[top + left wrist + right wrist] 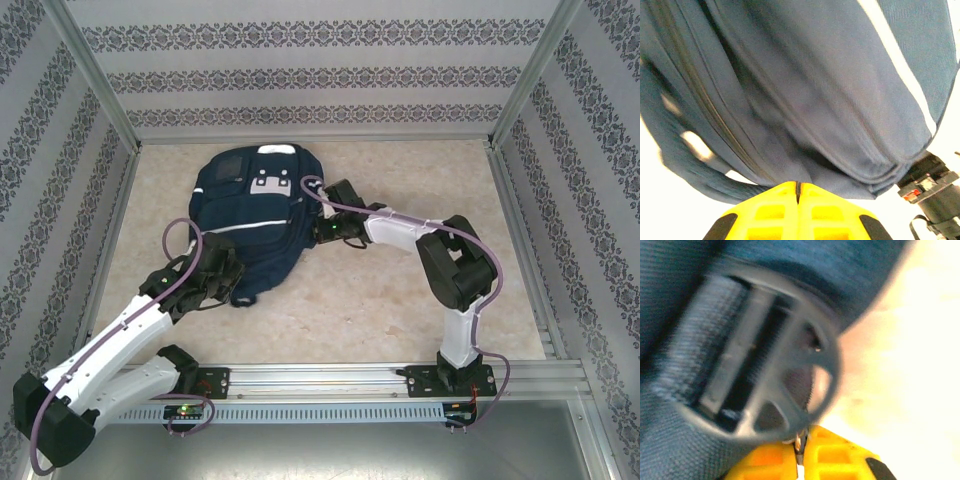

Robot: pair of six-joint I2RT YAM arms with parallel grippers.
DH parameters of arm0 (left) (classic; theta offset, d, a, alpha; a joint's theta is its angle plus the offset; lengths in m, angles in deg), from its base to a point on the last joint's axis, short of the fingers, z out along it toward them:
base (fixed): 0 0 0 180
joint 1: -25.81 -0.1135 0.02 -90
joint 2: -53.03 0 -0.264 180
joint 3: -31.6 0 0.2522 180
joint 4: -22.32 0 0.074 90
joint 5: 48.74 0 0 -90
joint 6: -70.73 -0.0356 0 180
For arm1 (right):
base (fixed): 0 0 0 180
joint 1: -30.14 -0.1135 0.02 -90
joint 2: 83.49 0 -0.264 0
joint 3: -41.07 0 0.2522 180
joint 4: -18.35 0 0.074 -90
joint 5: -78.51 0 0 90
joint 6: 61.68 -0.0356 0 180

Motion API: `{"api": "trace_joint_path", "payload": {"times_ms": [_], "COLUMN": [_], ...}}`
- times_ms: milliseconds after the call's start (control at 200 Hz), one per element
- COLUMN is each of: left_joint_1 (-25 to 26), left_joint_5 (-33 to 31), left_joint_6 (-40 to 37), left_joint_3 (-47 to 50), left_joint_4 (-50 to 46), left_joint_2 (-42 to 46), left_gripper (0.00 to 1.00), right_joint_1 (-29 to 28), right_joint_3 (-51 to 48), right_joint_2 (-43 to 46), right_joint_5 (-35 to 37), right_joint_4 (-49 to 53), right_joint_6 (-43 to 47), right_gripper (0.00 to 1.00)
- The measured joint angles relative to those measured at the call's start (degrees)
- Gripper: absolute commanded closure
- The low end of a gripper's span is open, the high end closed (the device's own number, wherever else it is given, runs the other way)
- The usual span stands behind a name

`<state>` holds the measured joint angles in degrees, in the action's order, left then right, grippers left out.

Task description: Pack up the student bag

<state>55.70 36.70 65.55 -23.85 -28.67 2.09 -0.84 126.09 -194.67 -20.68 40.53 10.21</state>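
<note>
The student bag [250, 225] is lying flat on the bench [400, 300] in the upper middle of the overhead frame. Its long axis is running from the top of the frame down toward the lower left. The end with the grey-white patches is pointing up-frame, and a white stripe is crossing the navy fabric about halfway down.

Both arms are already reaching the bag, so neither is nearer. The bag is sitting up-frame and right of the left claw [222, 272], which is meeting its lower left corner. It is sitting left of the right claw [322, 232], which is coming in against its right edge about mid-length.

In the left wrist view the yellow fingers [775, 210] are pressing together with no gap, and folds of the bag's lower hem are converging into their tips. I am judging this as a pinch on a thin fold of fabric.

In the right wrist view the fingers are standing all but together, with only a thin slit showing. The rim of a grey strap buckle [765, 355] is sitting right at that slit. The blur is keeping me from telling whether the buckle is actually being gripped.
</note>
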Motion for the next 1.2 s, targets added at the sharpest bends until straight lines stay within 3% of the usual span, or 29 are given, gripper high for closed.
{"api": "trace_joint_path", "payload": {"times_ms": [85,195,265,315,370,465,510,550,809,979,1199], "left_joint_1": [-0.4,0.1,0.7,0.9,0.9,0.7,0.4,-0.2,-11.7,-18.9,-25.0], "left_joint_5": [0.5,2.5,3.4,3.5,3.4,1.0,-0.7,-2.5,-18.9,-26.0,-25.6], "left_joint_6": [-0.4,-0.9,-1.9,-2.8,-4.8,-8.7,-11.2,-13.4,-34.7,-51.7,-64.1], "left_joint_3": [0.0,-0.8,-2.8,-4.6,-6.9,-11.2,-13.6,-15.4,-17.8,-5.2,5.1], "left_joint_4": [0.9,3.9,4.3,4.3,4.1,2.4,0.8,-0.6,-4.6,7.1,29.1], "left_joint_2": [-0.9,-6.9,-11.6,-14.1,-15.7,-16.3,-16.3,-16.3,-16.1,-17.0,-26.1], "left_gripper": [1.00,1.00,0.88,0.73,0.47,0.12,0.00,0.00,0.00,0.00,0.00], "right_joint_1": [3.8,6.7,6.7,6.4,6.1,6.0,6.2,6.5,11.5,14.6,19.8], "right_joint_3": [-0.3,-1.9,-3.5,-4.7,-5.9,-8.5,-10.0,-11.4,-21.9,-31.7,-38.9], "right_joint_2": [0.3,3.4,7.2,10.5,14.6,22.0,25.6,28.4,44.1,47.8,40.7], "right_joint_5": [3.7,7.6,8.8,9.4,10.3,11.8,12.8,13.5,19.5,25.1,31.3], "right_joint_4": [0.4,0.7,1.1,1.5,1.8,2.3,2.5,2.8,3.0,-2.9,-12.4], "right_joint_6": [-0.3,-1.4,-1.7,-1.3,-1.6,-1.7,-1.4,-1.3,-0.7,4.6,11.0], "right_gripper": [0.59,0.50,0.39,0.33,0.27,0.15,0.06,0.02,0.02,0.02,0.02]}}
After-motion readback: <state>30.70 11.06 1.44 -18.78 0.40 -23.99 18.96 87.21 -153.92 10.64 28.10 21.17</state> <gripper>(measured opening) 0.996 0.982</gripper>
